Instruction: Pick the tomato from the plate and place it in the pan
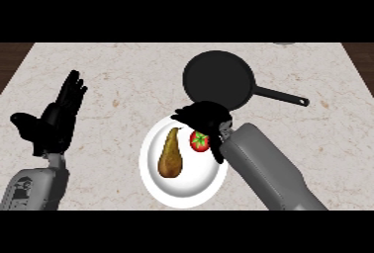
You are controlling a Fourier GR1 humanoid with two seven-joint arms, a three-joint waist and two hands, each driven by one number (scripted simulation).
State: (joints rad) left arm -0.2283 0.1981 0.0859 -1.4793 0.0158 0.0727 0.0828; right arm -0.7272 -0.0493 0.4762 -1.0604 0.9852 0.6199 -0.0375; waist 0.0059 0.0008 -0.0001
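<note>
Right hand is being held, fingers curled but apparently not yet closed on anything, just above the tomato, which is lying on the plate beside a pear; the tomato should be enclosed squarely before being lifted toward the pan.

The tomato is red with a green star-shaped calyx. Beside it, the pear is golden brown, darker toward its wide bottom end. Both lie on a plain white plate. The pan is matte black, handle included. The counter is pale beige marble with faint brown veining. Both hands, left and right, are black on grey forearms.
</note>
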